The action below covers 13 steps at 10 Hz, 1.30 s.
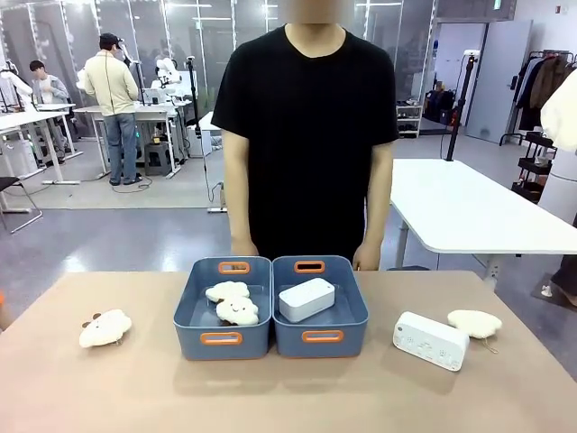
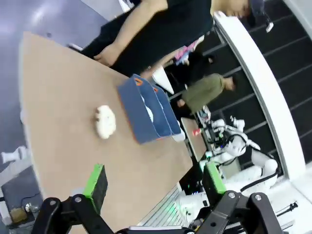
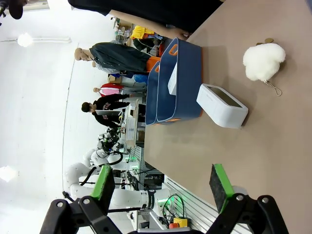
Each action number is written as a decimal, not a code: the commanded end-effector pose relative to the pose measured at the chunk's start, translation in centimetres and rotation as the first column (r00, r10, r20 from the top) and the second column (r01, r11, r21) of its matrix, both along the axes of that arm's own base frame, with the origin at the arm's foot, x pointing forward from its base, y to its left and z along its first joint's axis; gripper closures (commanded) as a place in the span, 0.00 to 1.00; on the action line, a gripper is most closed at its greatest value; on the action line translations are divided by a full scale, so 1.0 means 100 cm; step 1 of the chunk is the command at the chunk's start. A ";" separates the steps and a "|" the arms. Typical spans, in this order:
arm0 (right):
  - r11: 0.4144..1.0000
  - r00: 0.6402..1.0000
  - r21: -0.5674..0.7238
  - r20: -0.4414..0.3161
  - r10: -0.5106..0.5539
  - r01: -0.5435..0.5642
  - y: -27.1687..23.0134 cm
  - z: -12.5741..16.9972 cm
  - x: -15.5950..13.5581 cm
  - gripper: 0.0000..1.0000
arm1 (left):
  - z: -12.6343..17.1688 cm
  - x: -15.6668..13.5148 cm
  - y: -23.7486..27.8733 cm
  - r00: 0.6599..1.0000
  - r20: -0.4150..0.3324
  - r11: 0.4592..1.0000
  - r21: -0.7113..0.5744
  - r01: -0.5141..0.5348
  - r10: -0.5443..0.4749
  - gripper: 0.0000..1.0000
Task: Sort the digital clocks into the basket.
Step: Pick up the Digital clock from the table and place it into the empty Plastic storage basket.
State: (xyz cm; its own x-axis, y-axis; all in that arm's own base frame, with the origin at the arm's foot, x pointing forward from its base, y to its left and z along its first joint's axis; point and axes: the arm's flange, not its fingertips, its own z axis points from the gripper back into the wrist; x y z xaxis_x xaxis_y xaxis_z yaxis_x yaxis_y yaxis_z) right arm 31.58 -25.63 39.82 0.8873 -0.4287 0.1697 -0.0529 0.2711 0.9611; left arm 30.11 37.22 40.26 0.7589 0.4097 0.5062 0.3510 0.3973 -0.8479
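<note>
Two blue baskets stand side by side at the table's middle. One white digital clock [image 1: 306,299] lies inside the right basket [image 1: 320,338]. Another digital clock [image 1: 431,340] lies on the table to the right of it, button face toward me, also seen as a white box [image 3: 222,105] beside the basket [image 3: 183,83] in the right wrist view. My right gripper [image 3: 161,187] is open, well short of that clock. My left gripper [image 2: 155,181] is open above the table's left part, far from the baskets [image 2: 146,114].
The left basket [image 1: 223,339] holds two cloud plush toys [image 1: 232,302]. Another plush [image 1: 105,328] lies at the left, and one [image 1: 474,323] lies behind the loose clock. A person stands at the far edge, hands down behind the baskets.
</note>
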 end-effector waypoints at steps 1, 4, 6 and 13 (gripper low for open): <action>1.000 1.000 0.005 0.009 0.007 -0.007 0.001 0.002 -0.001 0.00 | -0.007 0.018 0.008 0.998 0.009 0.996 -0.059 0.065 -0.064 0.00; 1.000 1.000 0.005 0.009 0.007 -0.007 0.001 0.002 -0.001 0.00 | -0.025 -0.004 0.012 1.000 -0.022 0.998 -0.057 0.020 -0.021 0.00; 1.000 1.000 0.005 0.009 0.007 -0.007 0.001 0.002 -0.001 0.00 | -0.025 -0.004 0.012 1.000 -0.022 0.998 -0.057 0.020 -0.021 0.00; 1.000 1.000 0.005 0.009 0.007 -0.007 0.001 0.002 -0.001 0.00 | -0.025 -0.004 0.012 1.000 -0.022 0.998 -0.057 0.020 -0.021 0.00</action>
